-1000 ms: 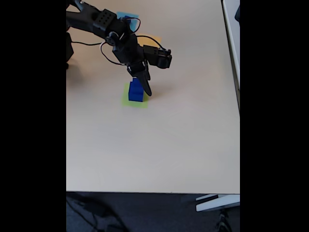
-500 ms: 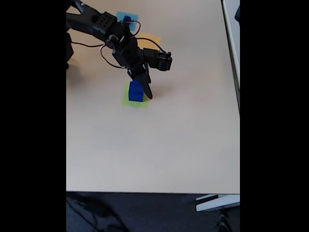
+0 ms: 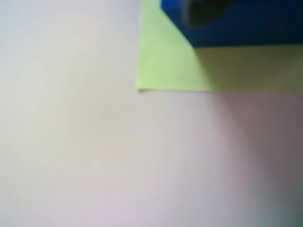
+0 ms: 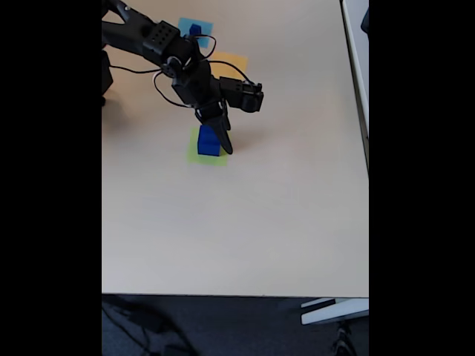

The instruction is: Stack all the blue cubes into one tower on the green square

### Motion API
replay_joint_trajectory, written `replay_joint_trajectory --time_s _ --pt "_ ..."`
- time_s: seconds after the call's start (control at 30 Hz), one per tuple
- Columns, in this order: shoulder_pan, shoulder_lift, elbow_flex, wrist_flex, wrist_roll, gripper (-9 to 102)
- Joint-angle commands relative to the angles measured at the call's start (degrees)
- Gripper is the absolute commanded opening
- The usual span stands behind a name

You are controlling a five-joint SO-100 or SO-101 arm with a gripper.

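Note:
In the fixed view a dark blue cube (image 4: 208,142) stands on the green square (image 4: 194,154). My gripper (image 4: 217,141) reaches down over it, open, with one black finger (image 4: 225,141) along the cube's right side. The wrist view shows the same blue cube (image 3: 246,28) close up on the green square (image 3: 175,66), with a blurred dark fingertip (image 3: 206,12) over its top edge. A small blue cube (image 4: 195,30) sits on a light-blue square (image 4: 185,24) at the back. I cannot tell whether the block on the green square is one cube or two.
An orange square (image 4: 234,59) lies behind the arm, partly covered by it. The arm's base (image 4: 107,74) stands at the table's back left. The pale table (image 4: 245,222) extends toward its front edge and to the right edge.
The gripper and wrist have moved slightly down in the fixed view, and the blue cube's top edge sits a little lower over the green square.

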Motion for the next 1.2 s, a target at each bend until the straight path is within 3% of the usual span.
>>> replay_joint_trajectory --time_s 0.0,1.17 --pt "0.09 0.62 -2.72 0.0 0.18 36" --pt "0.53 0.7 -2.9 3.34 1.05 36"
